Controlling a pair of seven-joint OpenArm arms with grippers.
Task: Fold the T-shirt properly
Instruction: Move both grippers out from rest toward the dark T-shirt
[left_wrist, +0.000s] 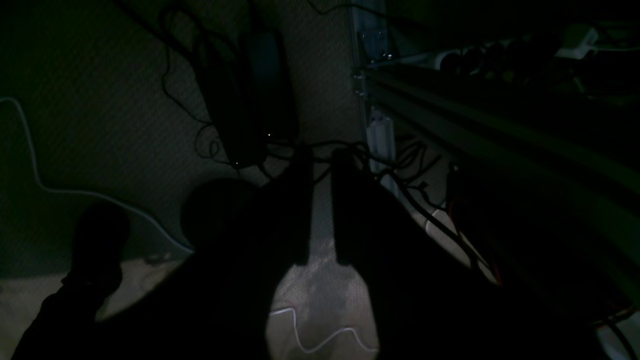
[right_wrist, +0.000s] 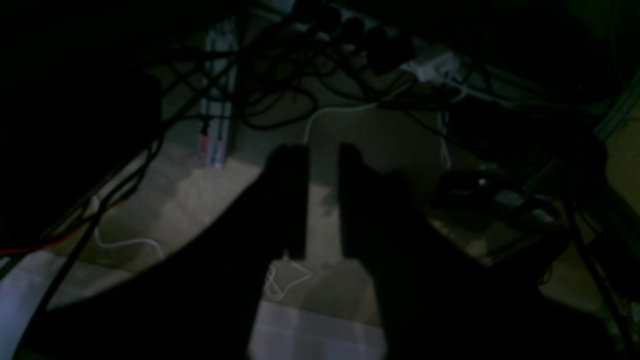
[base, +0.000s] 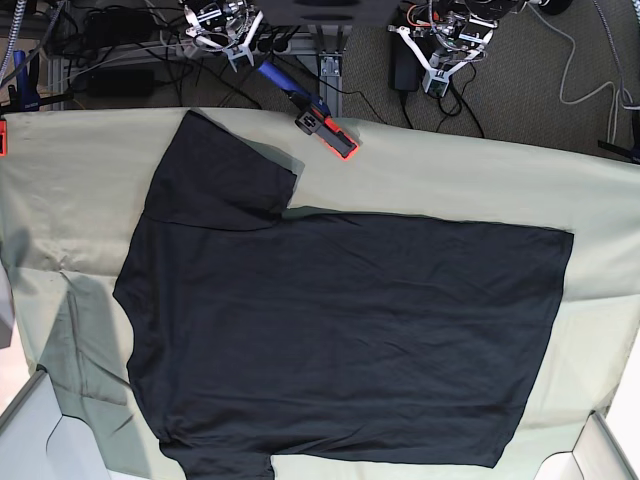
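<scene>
The black T-shirt (base: 340, 330) lies spread flat on the pale green table cloth (base: 450, 170), hem to the right and sleeves to the left. One sleeve (base: 225, 180) points to the far edge. Both arms are parked beyond the far edge, off the shirt. My right gripper (base: 235, 50) (right_wrist: 322, 150) and my left gripper (base: 440, 75) (left_wrist: 322, 155) hang over the floor. Each shows a narrow gap between dark fingers and holds nothing. The shirt does not show in either dark wrist view.
An orange and blue tool (base: 315, 115) lies at the table's far edge near the sleeve. Cables and power strips (right_wrist: 430, 67) cover the floor behind. A metal frame rail (left_wrist: 475, 120) runs beside the left gripper. Pale bins (base: 30, 430) stand at the near corners.
</scene>
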